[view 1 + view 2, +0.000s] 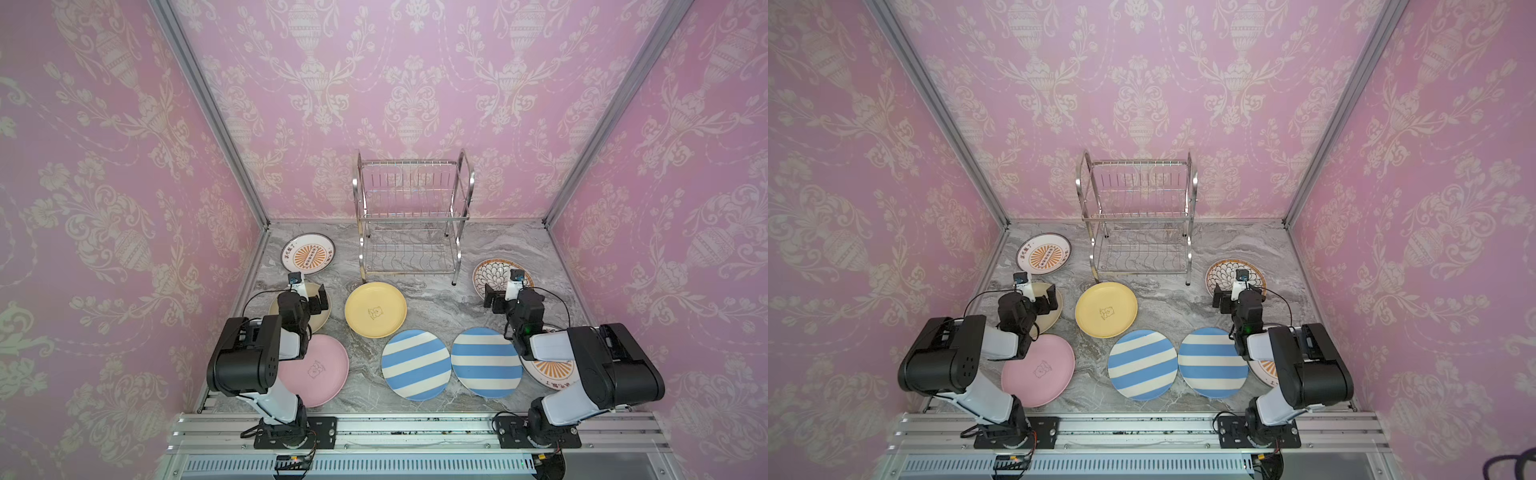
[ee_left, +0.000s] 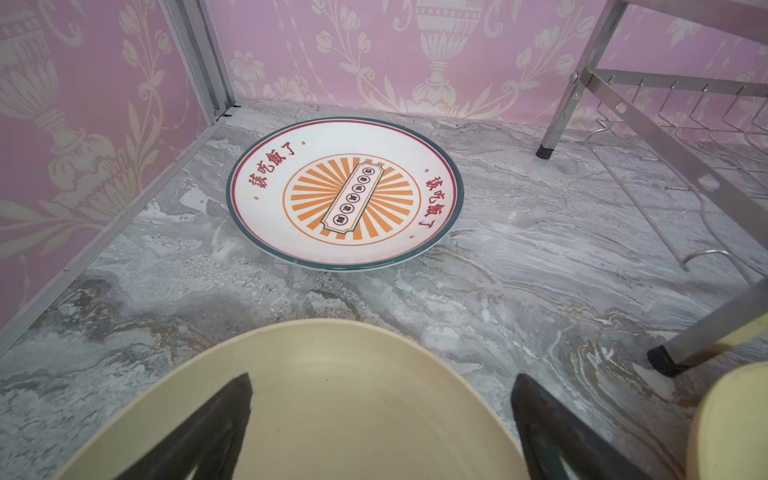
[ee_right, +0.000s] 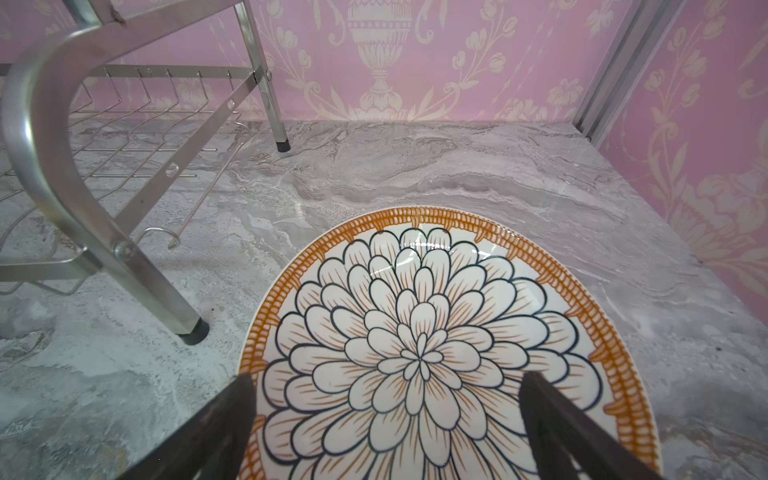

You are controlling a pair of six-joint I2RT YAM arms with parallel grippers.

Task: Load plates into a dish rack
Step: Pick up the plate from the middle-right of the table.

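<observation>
Chrome wire caught the light at the upper middle of both top views, where the dish rack [image 1: 411, 216] stood against the back wall on the marble table [image 1: 449, 303], both shelves bare. All eight plates lay flat on the stone below it in the frame, spread out, I judged, so each arm had a share within reach; none was loaded yet.

At left-centre the left gripper [image 2: 382, 380] hung over the cream plate [image 2: 332, 399], jaws spread wide and gripping nothing, with a sunburst plate [image 2: 345, 193] beyond it near the corner. At right-centre the right gripper [image 3: 388, 378] hovered likewise over the brown floral plate [image 3: 419, 332], jaws fully parted and empty, near a rack leg [image 3: 183, 316]. Jaws that wide looked meant to straddle a rim.

The yellow plate [image 1: 375, 309], pink plate [image 1: 318, 370] and two striped plates [image 1: 415, 365] filled the lower middle. The second sunburst plate [image 1: 548, 368] lay mostly under the right arm [image 1: 602, 365].
</observation>
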